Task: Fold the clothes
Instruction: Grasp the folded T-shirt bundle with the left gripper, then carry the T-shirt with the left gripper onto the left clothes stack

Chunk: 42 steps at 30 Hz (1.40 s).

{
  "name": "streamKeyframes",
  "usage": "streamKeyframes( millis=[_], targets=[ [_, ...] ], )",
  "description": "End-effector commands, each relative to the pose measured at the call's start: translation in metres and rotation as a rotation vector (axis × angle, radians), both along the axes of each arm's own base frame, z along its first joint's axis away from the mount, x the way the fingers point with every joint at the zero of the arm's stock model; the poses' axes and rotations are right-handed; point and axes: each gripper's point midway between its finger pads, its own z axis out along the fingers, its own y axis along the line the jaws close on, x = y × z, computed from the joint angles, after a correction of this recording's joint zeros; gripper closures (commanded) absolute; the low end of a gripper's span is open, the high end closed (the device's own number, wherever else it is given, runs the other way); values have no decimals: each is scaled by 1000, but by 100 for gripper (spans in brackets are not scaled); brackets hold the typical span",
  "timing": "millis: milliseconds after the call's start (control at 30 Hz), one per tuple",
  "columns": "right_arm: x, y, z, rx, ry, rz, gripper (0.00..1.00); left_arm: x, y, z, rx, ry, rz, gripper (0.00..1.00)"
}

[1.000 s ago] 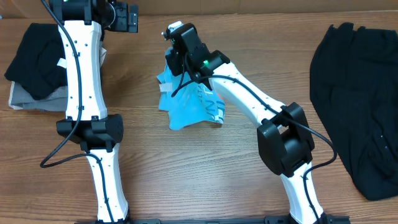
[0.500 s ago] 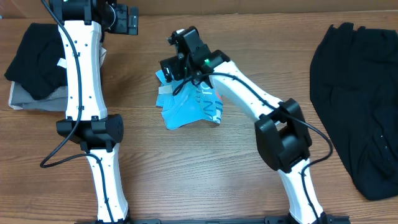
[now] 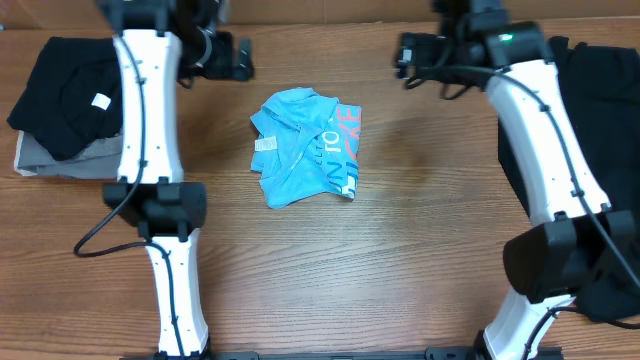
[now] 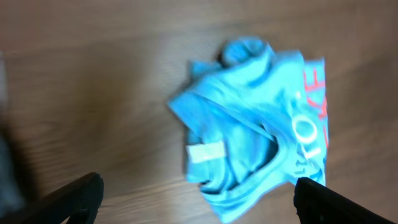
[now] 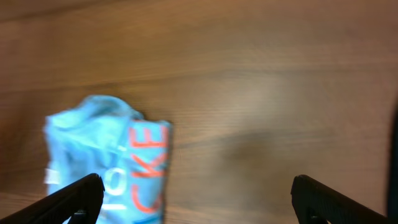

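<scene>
Clearly L arm [image 3: 148,110] & R arm [image 3: 540,120] flank crumpled T-shirt [image 3: 305,148], jaws open

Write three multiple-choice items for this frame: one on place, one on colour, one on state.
1. Where is the light blue cotton T-shirt?
A. In a plastic basket.
B. On the brown wooden table, between the arms.
C. Hanging from a tool.

2. Its printed lettering is:
A. White and coral-red.
B. Black and yellow.
C. Green.

3. The left tool and right tool are:
A. Both shut on the shirt.
B. One shut on it.
C. Both open and empty.

Answers: B, bare wood surrounds it in the overhead view; A, both wrist views show those colours; C, each wrist view shows fingers wide apart, off the shirt.
</scene>
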Motion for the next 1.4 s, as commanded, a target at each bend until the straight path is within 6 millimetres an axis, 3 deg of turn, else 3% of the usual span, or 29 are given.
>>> streamKeyframes(
  millis=[0, 100, 300, 600, 800, 833, 900, 933, 967, 1000, 1133, 1200, 1267, 1367],
  targets=[
    [-4, -20, -12, 40, 66, -35, 0, -16, -37, -51, -26, 140, -158, 0],
    [-7, -41, -15, 46, 93, -77, 0, -30, -43, -86, -6, 235, -219, 0],
    [-8, -51, -26, 42, 128, -95, 0, -39, -33, -132, -5, 319, -213, 0],
    [-6, -51, -36, 41, 150, -95, 0, -26, -43, -181, -3, 248, -273, 0],
    [-6, -51, -36, 40, 151, -96, 0, -34, -57, -207, -3, 251, -304, 0],
    [-6, -51, -36, 41, 150, -96, 0, -39, -65, -211, -19, 258, -316, 4],
    [-6, -51, -36, 40, 150, -96, 0, -42, -74, -212, -52, 260, -328, 24],
    [-6, -51, -36, 40, 151, -96, 0, -43, -80, -211, -74, 259, -335, 62],
    [-6, -51, -36, 40, 151, -96, 0, -43, -84, -210, -89, 257, -338, 85],
    [-6, -51, -36, 40, 151, -96, 0, -43, -87, -209, -101, 258, -335, 96],
    [-7, -51, -36, 40, 153, -96, 0, -40, -89, -205, -121, 273, -268, 96],
    [-8, -51, -37, 40, 158, -96, 0, -37, -89, -194, -160, 275, -251, 96],
    [-8, -51, -37, 39, 159, -96, 0, -30, -88, -171, -229, 259, -235, 96],
    [-8, -51, -37, 40, 159, -96, 0, -11, -80, -115, -356, 182, -206, 96]
  ],
)
